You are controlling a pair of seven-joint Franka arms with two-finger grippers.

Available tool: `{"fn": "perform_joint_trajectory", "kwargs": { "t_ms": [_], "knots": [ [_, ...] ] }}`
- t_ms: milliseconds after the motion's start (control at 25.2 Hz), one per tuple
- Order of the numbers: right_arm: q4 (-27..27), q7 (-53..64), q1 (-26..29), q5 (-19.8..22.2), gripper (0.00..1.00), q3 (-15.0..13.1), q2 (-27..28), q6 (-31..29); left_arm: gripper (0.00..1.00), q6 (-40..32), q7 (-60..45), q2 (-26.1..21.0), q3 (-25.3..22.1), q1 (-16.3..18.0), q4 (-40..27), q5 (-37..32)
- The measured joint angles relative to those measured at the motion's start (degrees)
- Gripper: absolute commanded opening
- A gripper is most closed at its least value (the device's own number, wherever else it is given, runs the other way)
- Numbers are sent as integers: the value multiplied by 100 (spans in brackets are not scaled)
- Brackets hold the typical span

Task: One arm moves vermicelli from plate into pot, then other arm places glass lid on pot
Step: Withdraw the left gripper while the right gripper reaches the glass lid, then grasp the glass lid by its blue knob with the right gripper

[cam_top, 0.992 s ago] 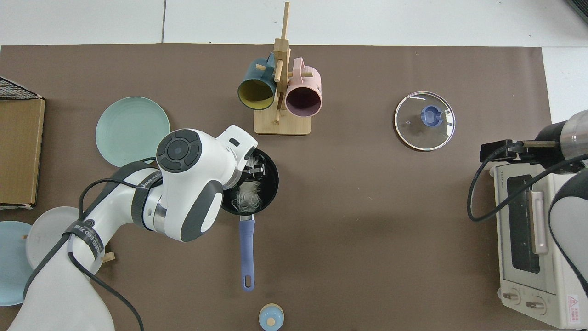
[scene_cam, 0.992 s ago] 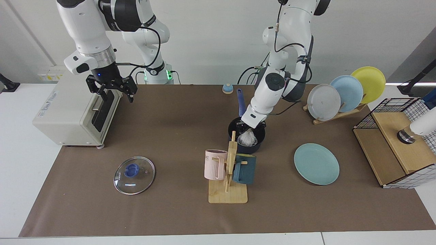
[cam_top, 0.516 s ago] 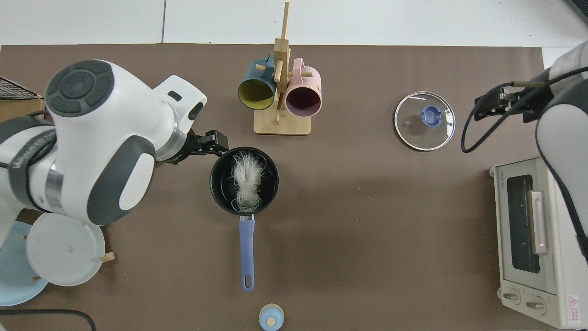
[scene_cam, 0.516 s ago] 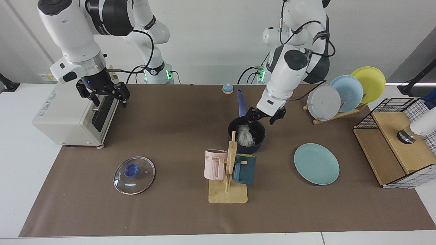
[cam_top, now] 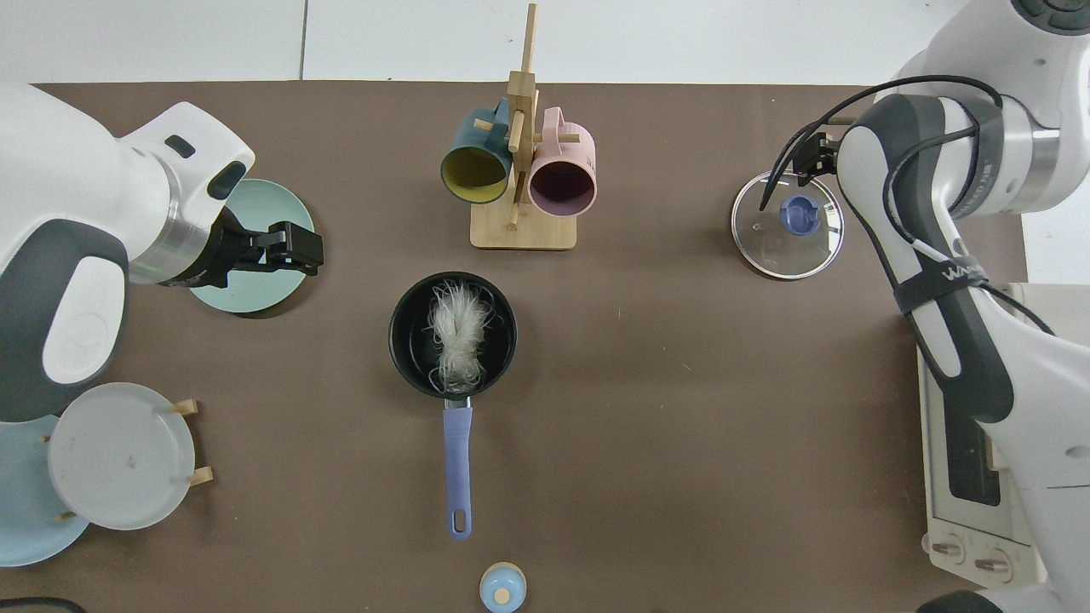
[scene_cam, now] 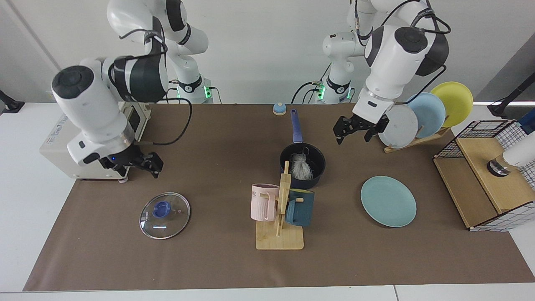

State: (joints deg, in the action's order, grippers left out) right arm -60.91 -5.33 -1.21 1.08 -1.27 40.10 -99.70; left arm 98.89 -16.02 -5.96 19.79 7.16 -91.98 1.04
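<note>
The white vermicelli (scene_cam: 300,167) (cam_top: 460,332) lies inside the dark navy pot (scene_cam: 318,159) (cam_top: 402,334), whose blue handle points toward the arms. My left gripper (scene_cam: 354,136) (cam_top: 298,247) hangs open and holds nothing. It is up and away from the pot, near the plate rack, and in the top view it is over the teal plate (scene_cam: 388,201) (cam_top: 251,294). The glass lid (scene_cam: 164,215) (cam_top: 788,223) lies flat on the mat. My right gripper (scene_cam: 140,167) (cam_top: 809,157) is open, low beside the oven and just behind the lid, not touching it.
A wooden mug rack (scene_cam: 280,234) with a pink and a teal mug stands directly in front of the pot. A toaster oven (scene_cam: 62,142) sits behind the right arm. A rack of grey, blue and yellow plates (scene_cam: 418,117) and a wire-and-wood box (scene_cam: 480,184) stand beside the left arm.
The left gripper let go of the vermicelli in the pot, rose and pulled back toward the plate rack. The right arm swung down from the oven front toward the lid.
</note>
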Motion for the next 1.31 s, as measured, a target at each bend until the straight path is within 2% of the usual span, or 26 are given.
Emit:
{"fn": "perform_joint_trajectory", "kwargs": {
  "t_ms": [397, 556, 833, 952, 1310],
  "knots": [
    [-35, 0, -96, 0, 100, 26, 439, -467, 100, -899, 1400, 253, -1108, 1, 413, 69],
    [-152, 0, -100, 3, 100, 26, 534, -663, 100, -983, 1766, 386, -1393, -75, 428, 154],
    [-286, 34, -68, 10, 99, 20, 524, -711, 100, -1045, 1777, 435, -2390, -1105, 413, 169],
    [-457, 232, -36, 10, 99, 11, 463, -754, 100, -1045, 1777, 501, -2543, -1230, 382, 203],
    [-1032, 403, 1, 9, 99, 15, 180, -953, 100, -1053, 2011, 665, -2687, -1196, 253, 226]
  ]
}}
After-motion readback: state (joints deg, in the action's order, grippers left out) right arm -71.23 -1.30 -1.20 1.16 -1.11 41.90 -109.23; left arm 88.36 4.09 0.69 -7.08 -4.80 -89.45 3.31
